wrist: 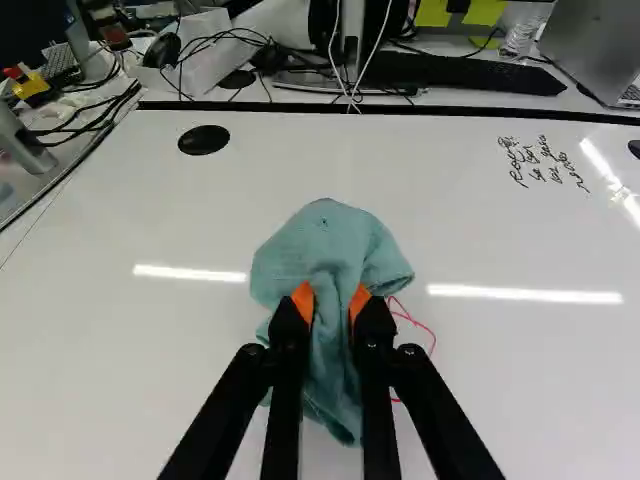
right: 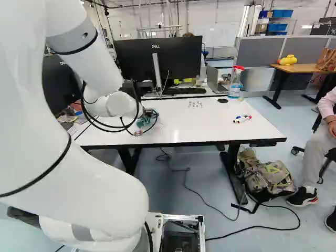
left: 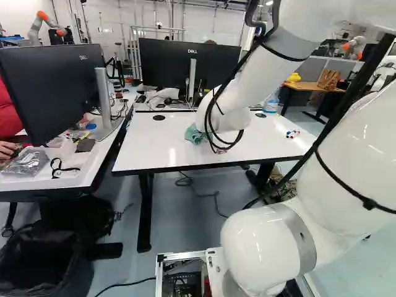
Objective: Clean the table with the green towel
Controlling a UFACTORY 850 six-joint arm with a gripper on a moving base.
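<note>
The gripper (right: pixel 151 113) is low over the white table (right: pixel 173 128) in the right base view, partly hidden by the arm's wrist and cables. Bunched green towel (right: pixel 143 120) lies under it on the tabletop. Seen in the wrist view, the gripper (wrist: pixel 331 300) has its orange pads pressed on the towel (wrist: pixel 325 235) from two sides, with folds spreading ahead of and below the fingers. A red scribble (wrist: pixel 418 326) runs out from beneath the towel's edge. Black handwriting (wrist: pixel 541 163) stands farther off on the table.
Several markers (right: pixel 242 119) and a spray bottle (right: pixel 235 83) stand or lie toward the table's right side. Monitors (left: pixel 189 69) and cables are behind it. A side desk (left: pixel 62 176) with clutter adjoins at left, a person's hand resting there. A backpack (right: pixel 268 176) sits on the floor.
</note>
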